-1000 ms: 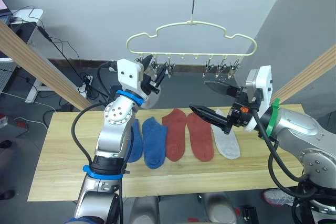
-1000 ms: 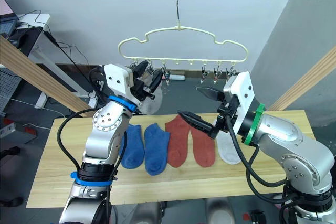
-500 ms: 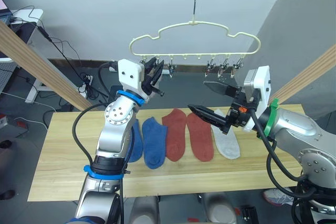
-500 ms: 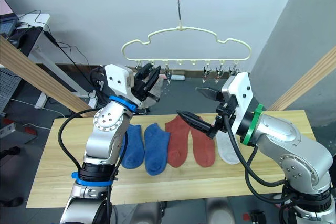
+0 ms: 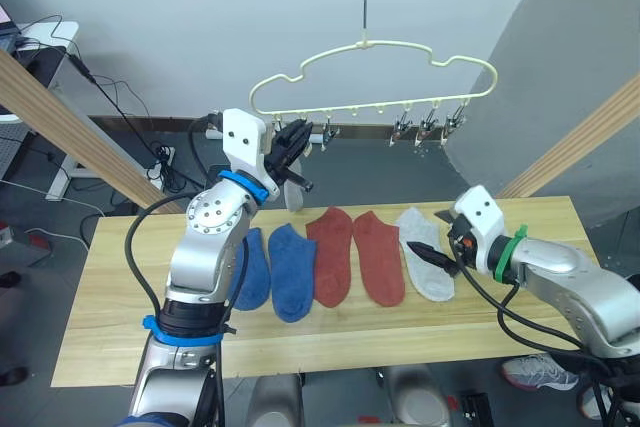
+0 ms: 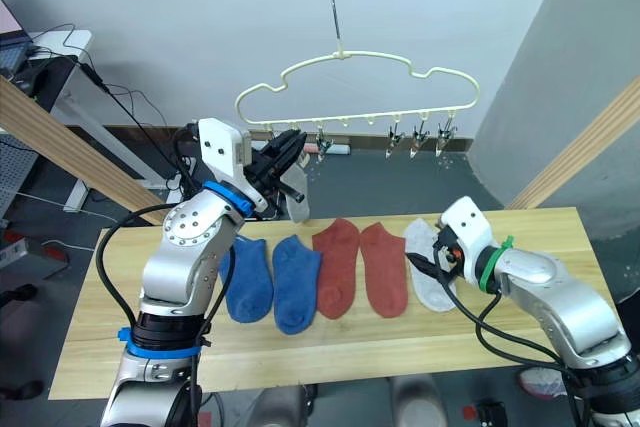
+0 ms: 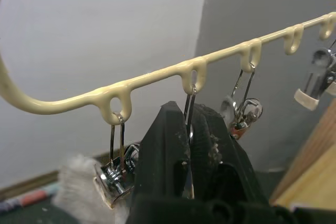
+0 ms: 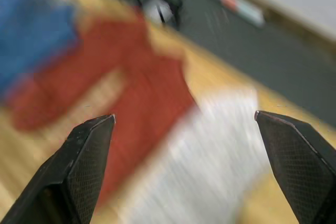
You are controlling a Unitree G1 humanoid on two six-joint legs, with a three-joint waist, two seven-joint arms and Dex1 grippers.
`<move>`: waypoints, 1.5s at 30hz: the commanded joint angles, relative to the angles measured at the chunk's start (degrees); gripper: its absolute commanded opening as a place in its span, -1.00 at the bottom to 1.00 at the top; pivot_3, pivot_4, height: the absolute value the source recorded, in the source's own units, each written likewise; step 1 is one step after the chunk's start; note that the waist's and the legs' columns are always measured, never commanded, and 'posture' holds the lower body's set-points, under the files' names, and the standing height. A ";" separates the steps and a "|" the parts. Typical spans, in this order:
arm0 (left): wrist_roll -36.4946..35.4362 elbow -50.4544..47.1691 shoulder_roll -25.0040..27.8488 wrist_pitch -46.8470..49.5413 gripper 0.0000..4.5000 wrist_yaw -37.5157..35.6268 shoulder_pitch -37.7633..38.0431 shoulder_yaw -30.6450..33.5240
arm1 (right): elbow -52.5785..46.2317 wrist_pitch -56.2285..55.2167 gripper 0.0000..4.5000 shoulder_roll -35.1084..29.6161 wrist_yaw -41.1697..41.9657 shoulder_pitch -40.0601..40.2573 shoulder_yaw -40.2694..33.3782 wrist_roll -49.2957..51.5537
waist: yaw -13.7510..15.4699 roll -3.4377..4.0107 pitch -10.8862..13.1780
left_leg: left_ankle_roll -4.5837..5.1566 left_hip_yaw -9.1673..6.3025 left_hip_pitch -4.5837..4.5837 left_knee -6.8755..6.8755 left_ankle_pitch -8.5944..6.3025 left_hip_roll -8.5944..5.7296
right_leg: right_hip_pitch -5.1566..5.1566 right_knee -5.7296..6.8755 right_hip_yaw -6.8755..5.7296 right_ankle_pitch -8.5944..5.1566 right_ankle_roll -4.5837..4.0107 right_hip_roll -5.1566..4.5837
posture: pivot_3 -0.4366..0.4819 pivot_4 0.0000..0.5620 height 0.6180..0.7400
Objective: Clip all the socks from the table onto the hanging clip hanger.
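The left hand [image 7: 190, 145] pinches a metal clip [image 7: 189, 109] on the clip hanger [image 5: 372, 50], while the right hand [image 8: 184, 166], spread wide, hovers over the grey sock [image 5: 424, 265] on the table [image 5: 120, 317].

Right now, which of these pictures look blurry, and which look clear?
Right wrist view: smeared, the red socks and grey sock streaky, though the pincer fingers are crisp. Left wrist view: the clip hanger sharp, the background soft. Both eye views: clear.

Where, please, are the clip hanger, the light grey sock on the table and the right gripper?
clip hanger [image 5: 375, 45]: left eye view, top wire.
light grey sock [image 6: 418, 243]: right eye view, lower part, right of the middle.
right gripper [image 5: 432, 239]: left eye view, right side, a little below the middle.
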 commanded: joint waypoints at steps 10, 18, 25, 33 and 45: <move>-5.78 -6.69 2.74 12.12 -1.00 -1.57 3.65 0.60 | 30.75 -18.74 0.92 8.57 7.00 -8.80 7.33 -17.62 | -0.08 0.00 0.00 | -0.05 0.05 0.31 0.07 0.04 0.01 | 0.11 0.36 0.11 -0.01 -0.01 0.02 | -0.28 0.14 1.00; -9.87 -9.05 5.45 19.28 -1.00 -2.50 4.07 1.66 | 30.25 -20.84 -0.21 8.62 9.93 -6.80 5.51 -18.87 | 0.07 0.01 -0.01 | -0.06 0.03 0.80 0.04 0.04 0.01 | 0.52 0.41 0.13 -0.01 0.00 0.03 | -0.26 0.11 1.00; -23.01 -6.19 3.32 33.29 -1.00 -0.11 -0.82 10.33 | 17.29 -21.15 -0.99 3.72 11.32 -0.56 -0.09 -18.33 | 0.34 0.03 -0.02 | -0.06 0.02 0.89 0.04 0.04 -0.02 | 0.69 0.29 0.12 -0.03 0.03 0.01 | -0.28 0.08 1.00; -45.94 5.65 -2.87 56.58 -1.00 10.02 -9.92 28.81 | -11.86 -7.66 -0.99 1.03 15.35 4.74 -7.86 -5.39 | -0.04 0.02 -0.02 | -0.06 -0.05 0.86 0.04 0.04 0.02 | 0.68 0.31 0.05 -0.05 0.06 0.05 | -0.35 0.09 1.00; -59.04 9.75 -8.36 60.63 -1.00 28.56 -12.33 35.95 | -22.07 6.55 -0.99 12.77 6.28 -5.18 -1.90 -1.20 | 0.28 0.02 -0.02 | -0.12 -0.06 0.79 -0.04 0.06 0.00 | 0.63 0.15 0.03 -0.02 0.02 0.01 | -0.35 0.12 1.00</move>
